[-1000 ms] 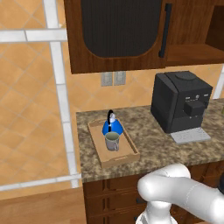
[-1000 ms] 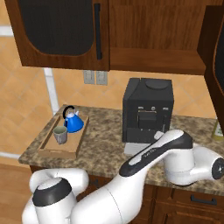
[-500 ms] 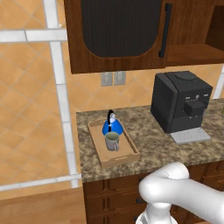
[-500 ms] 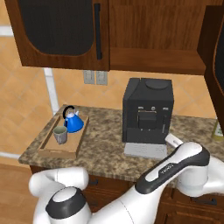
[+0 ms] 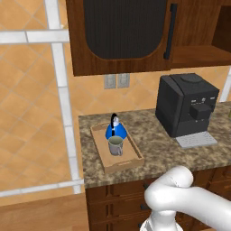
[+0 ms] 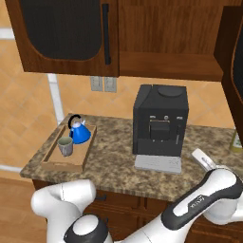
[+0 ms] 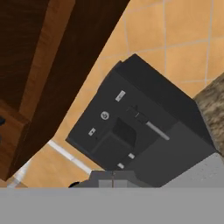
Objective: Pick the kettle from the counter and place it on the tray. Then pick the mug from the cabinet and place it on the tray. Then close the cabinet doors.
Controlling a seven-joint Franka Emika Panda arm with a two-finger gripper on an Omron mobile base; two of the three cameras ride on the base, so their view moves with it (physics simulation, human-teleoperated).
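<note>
Orange tiled wall backs the kitchen we face, with a speckled granite worktop (image 5: 158, 149) on dark wood drawer fronts (image 5: 122, 198) running beneath it. Nearest to us, our white arm (image 5: 189, 203) folds low in front of those drawers. We cannot see the gripper itself in the base views; it is pressed fully together and, as far as we can tell, carries nothing. The hand camera looks, rolled over, at the black coffee machine (image 7: 140, 127) and a dark wooden cabinet edge (image 7: 39, 65).

On the worktop, toward its left end, lies the light-wood tray (image 5: 131, 160). The pale mug (image 5: 115, 145) stands inside it at the nearer side, and the blue kettle (image 5: 115, 131) stands just behind the mug, also inside the rim, its thin black handle upright. The right base view confirms this: mug (image 6: 65, 145) and kettle (image 6: 79, 133) close together in the tray (image 6: 61, 161). So we judge both placing steps done.

Farther right on the worktop sits the coffee machine (image 5: 187, 103), well apart from the tray.

Above and beyond, the wall cabinet (image 6: 166, 61) hangs over the worktop. Its left door (image 5: 119, 31), with the black inset panel and long bar handle (image 5: 170, 31), appears flush and shut. To the right, though, the cabinet interior and its shelf (image 5: 198, 54) lie open to view, and in the right base view a door (image 6: 233, 61) stands swung outward at the frame's right edge. We judge that closing this right door is what remains.
</note>
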